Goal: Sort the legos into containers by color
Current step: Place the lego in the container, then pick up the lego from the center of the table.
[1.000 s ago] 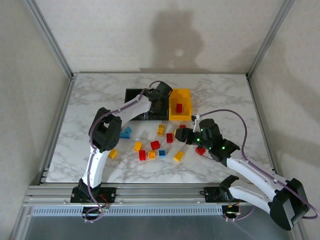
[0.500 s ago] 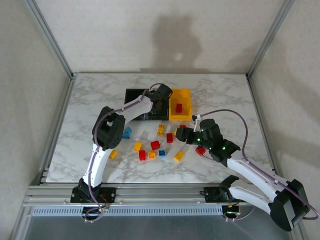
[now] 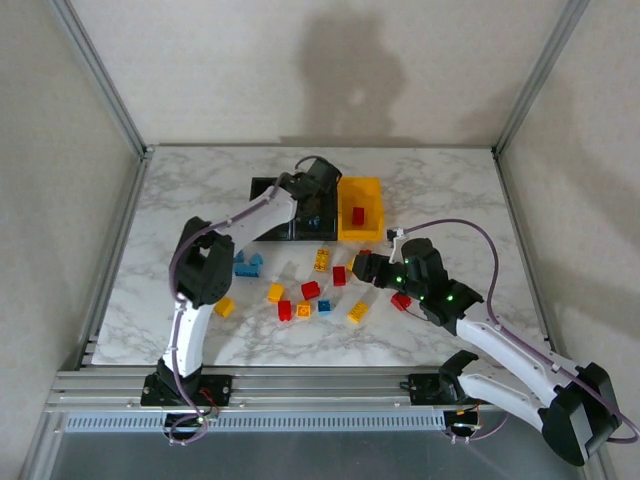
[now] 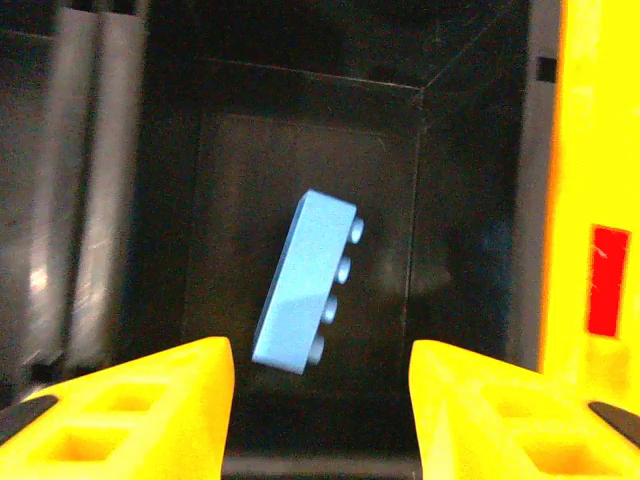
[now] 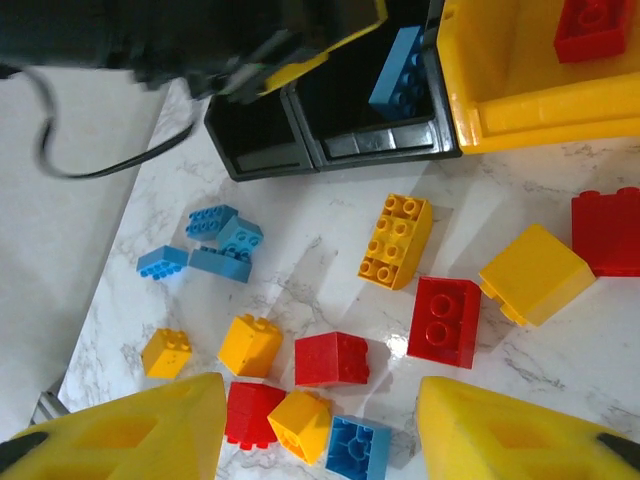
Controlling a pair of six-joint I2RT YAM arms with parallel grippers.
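Note:
My left gripper [image 4: 322, 400] hangs open over the middle black container [image 4: 170, 200]. A light blue lego [image 4: 305, 283] sits tilted inside that bin, clear of both fingers. The same lego [image 5: 400, 72] shows from the right wrist, next to the yellow container [image 5: 520, 110], which holds a red lego [image 5: 590, 28]. My right gripper [image 5: 320, 430] is open above the loose legos, with a red one [image 5: 333, 359], a yellow one [image 5: 296, 422] and a blue one [image 5: 356, 447] below the gap. In the top view the left gripper [image 3: 316, 200] is at the bins and the right gripper [image 3: 362, 268] is by the pile.
More loose legos lie on the marble table [image 3: 180, 200]: a blue cluster [image 5: 215, 245] at the left, yellow-orange ones [image 5: 397, 240] and red ones [image 5: 445, 321] in the middle. The left black container [image 3: 268, 190] stands beside the left arm. Metal frame posts border the table.
The left gripper has opened and let the light blue lego go into the middle black container. The right gripper's jaws have widened slightly above the pile.

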